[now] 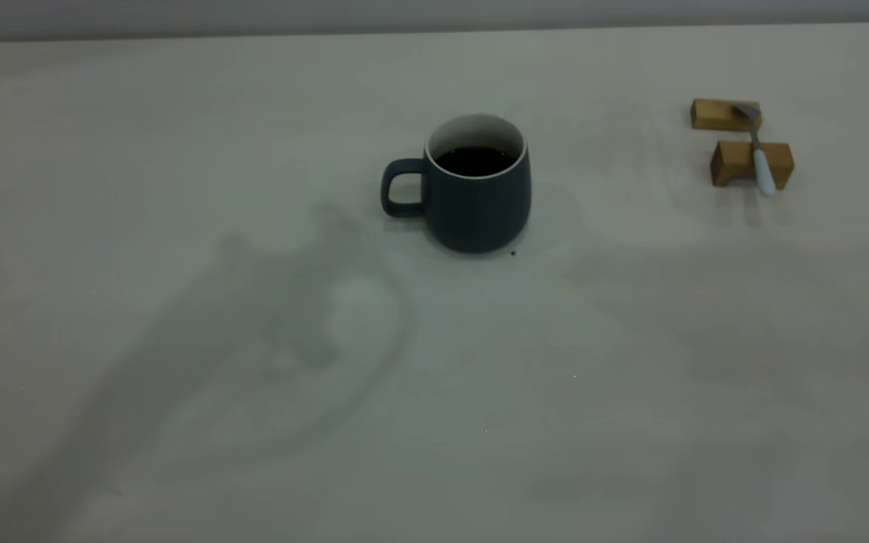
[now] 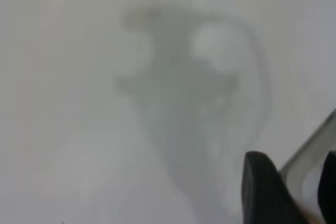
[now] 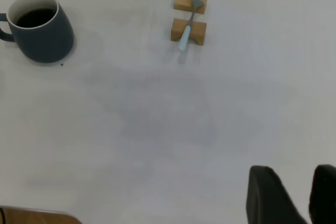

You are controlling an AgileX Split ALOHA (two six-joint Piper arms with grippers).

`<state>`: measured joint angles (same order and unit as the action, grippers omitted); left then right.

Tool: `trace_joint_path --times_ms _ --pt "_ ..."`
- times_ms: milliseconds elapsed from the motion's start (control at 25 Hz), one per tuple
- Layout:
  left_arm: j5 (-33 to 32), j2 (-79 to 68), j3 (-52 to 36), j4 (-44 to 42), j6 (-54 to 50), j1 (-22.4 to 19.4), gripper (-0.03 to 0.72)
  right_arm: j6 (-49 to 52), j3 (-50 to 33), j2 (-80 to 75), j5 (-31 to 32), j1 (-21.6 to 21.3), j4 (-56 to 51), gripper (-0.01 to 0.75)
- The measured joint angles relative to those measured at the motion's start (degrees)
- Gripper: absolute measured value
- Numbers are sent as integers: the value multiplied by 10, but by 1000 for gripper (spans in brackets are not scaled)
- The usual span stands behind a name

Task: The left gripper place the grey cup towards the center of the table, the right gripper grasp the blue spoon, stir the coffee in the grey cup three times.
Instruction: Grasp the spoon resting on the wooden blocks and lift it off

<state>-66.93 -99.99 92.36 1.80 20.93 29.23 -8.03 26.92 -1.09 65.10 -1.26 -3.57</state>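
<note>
Dark slate-grey matte mug [image 1: 477, 197] with white interior stands upright near the centre of the off-white counter [image 1: 434, 392], holding dark coffee [image 1: 475, 160]. Pale-blue-handled metal spoon [image 1: 757, 153] lies across two small wooden blocks [image 1: 736, 162], well apart to the right. Left pincer [image 2: 294, 195] and right pincer [image 3: 291, 195] hover above bare counter; each one's fingers stand apart, holding nothing.

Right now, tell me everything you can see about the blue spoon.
The blue spoon is slim, with a pale light-blue rounded handle and a grey metal neck and bowl. It lies bridged across two small wooden blocks, bowl on the farther block, handle over the nearer one with its tip overhanging. It sits to the right of the grey cup, well apart from it. No gripper touches it.
</note>
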Motion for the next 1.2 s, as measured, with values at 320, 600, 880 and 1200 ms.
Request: trace_joint_path --times_ms 320,600,880,1200 --pt "0 165 -82 -6 -94 0 241 0 0 0 0 0 0 238" --pt "0 381 -281 -12 -185 0 238 0 0 0 0 0 0 238" --pt "0 548 -448 9 -196 -117 238 0 0 0 0 0 0 238" --pt "3 738 -578 -12 -199 -249 238 0 0 0 0 0 0 240"
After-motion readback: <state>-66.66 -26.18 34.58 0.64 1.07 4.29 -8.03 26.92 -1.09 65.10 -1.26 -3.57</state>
